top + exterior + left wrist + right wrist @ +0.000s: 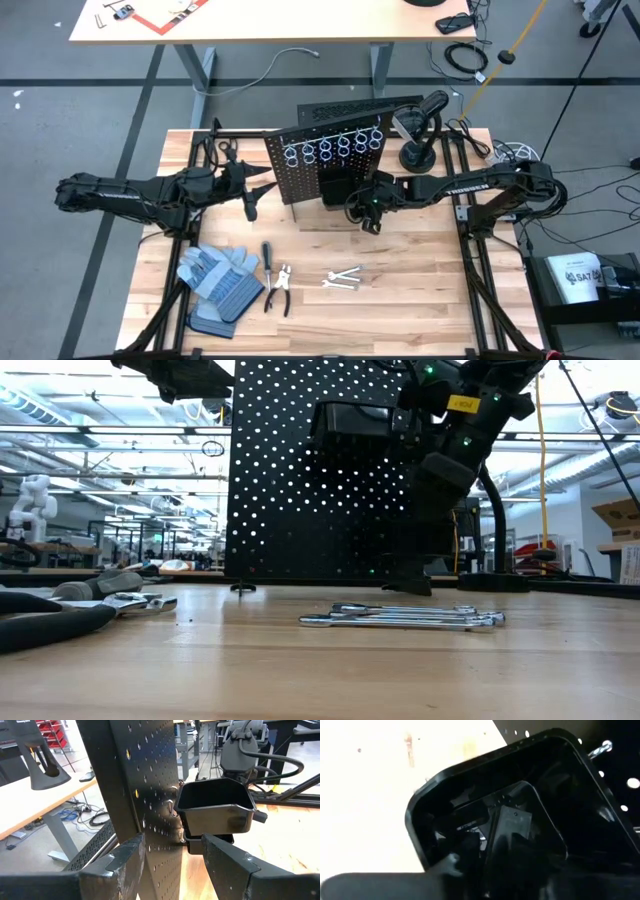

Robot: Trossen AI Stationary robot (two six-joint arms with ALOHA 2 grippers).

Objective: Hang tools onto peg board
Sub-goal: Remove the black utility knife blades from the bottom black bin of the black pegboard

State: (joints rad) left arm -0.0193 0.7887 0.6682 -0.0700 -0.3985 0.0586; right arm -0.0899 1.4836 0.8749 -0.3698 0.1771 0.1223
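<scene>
We are hovering the right gripper (372,222) over the black bin (214,805) on the peg board (300,172), jaw state unclear, left gripper (251,207) jaws apart beside the board, wrenches (343,279) still lying in front of it, needing pickup next.

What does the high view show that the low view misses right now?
Only the high view shows the work gloves and the ring holders on the peg board. Only the low view shows the room behind the board. Both show the peg board, the wrenches and the pliers.
</scene>
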